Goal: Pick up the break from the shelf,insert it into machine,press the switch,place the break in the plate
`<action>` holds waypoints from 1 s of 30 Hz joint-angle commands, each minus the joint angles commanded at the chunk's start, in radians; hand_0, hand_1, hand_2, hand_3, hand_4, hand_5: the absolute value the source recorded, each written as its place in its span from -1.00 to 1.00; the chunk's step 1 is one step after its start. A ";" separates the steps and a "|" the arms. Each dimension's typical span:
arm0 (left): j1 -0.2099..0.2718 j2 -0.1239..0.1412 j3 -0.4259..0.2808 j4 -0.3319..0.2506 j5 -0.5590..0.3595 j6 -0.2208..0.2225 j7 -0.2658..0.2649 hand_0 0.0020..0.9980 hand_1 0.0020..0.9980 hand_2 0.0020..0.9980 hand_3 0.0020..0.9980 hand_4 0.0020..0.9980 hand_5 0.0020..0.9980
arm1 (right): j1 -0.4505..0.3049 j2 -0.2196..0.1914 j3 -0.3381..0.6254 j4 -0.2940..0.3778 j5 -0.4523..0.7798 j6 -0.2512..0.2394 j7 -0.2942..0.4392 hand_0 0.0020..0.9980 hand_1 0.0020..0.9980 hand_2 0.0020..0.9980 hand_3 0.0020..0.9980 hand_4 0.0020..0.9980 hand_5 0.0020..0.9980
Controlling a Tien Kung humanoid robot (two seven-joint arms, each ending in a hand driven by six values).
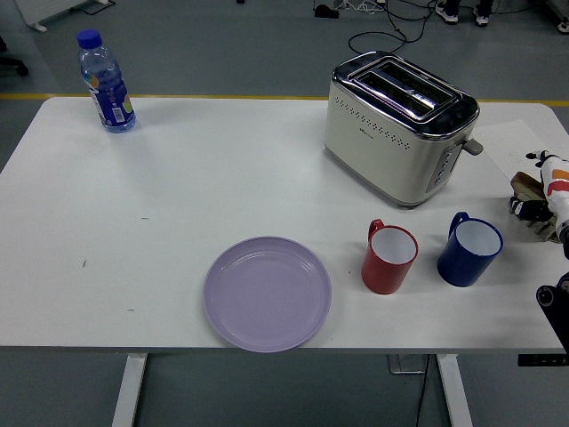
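Note:
A cream and chrome toaster stands at the back right of the table, its two top slots showing no bread and its lever on the right end. A lilac plate lies empty near the front edge. At the right edge a brownish slice is held between dark gripper fingers just above the table. My right hand is right at that slice, cut off by the picture's edge, and its fingers hold the slice. Part of my right arm shows at the lower right. My left arm is out of view.
A red mug and a blue mug stand side by side between the toaster and the front edge, right of the plate. A water bottle with a blue cap stands at the back left corner.

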 joint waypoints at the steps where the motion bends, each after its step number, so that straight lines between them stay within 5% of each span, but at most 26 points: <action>1: 0.000 0.000 0.000 0.000 0.000 0.000 0.000 -0.14 0.05 0.29 0.54 0.19 1.00 | 0.002 0.000 -0.002 -0.002 0.000 0.001 -0.006 0.47 0.38 0.42 0.59 0.54 -0.72; 2: 0.000 0.000 0.000 0.000 -0.001 0.001 0.000 -0.14 0.05 0.29 0.54 0.19 1.00 | 0.005 0.000 -0.004 -0.007 0.000 0.003 -0.016 0.47 0.38 0.42 0.59 0.54 -0.72; 3: 0.000 0.000 0.000 0.000 -0.001 0.001 0.000 -0.15 0.05 0.29 0.54 0.19 1.00 | 0.007 0.000 -0.005 -0.008 0.000 0.003 -0.019 0.23 0.21 0.22 0.45 0.52 -0.72; 14: 0.004 0.000 -0.001 0.000 0.002 0.003 0.000 -0.14 0.05 0.29 0.54 0.19 1.00 | 0.029 -0.010 -0.043 -0.046 0.000 -0.016 -0.062 0.08 0.11 0.13 0.32 0.46 -0.72; 15: 0.005 0.000 0.000 0.000 0.001 0.003 0.000 -0.14 0.05 0.29 0.54 0.18 1.00 | 0.030 -0.011 -0.044 -0.047 0.000 -0.019 -0.064 -0.09 -0.03 0.02 0.15 0.30 -0.83; 20: 0.005 0.000 -0.002 0.000 0.003 0.003 -0.001 -0.14 0.05 0.29 0.54 0.18 1.00 | 0.038 -0.014 -0.053 -0.056 0.000 -0.049 -0.079 -0.09 -0.03 0.02 0.15 0.30 -0.83; 21: 0.004 0.000 -0.001 0.000 0.002 0.003 -0.001 -0.14 0.05 0.29 0.54 0.19 1.00 | 0.040 -0.015 -0.055 -0.058 0.000 -0.053 -0.083 -0.17 -0.10 -0.03 0.08 0.07 -1.00; 30: 0.001 0.000 0.001 0.000 -0.002 0.004 -0.003 -0.14 0.05 0.29 0.54 0.19 1.00 | 0.054 -0.022 -0.068 -0.072 0.000 -0.051 -0.106 -0.24 -0.15 -0.05 0.04 -0.02 -1.00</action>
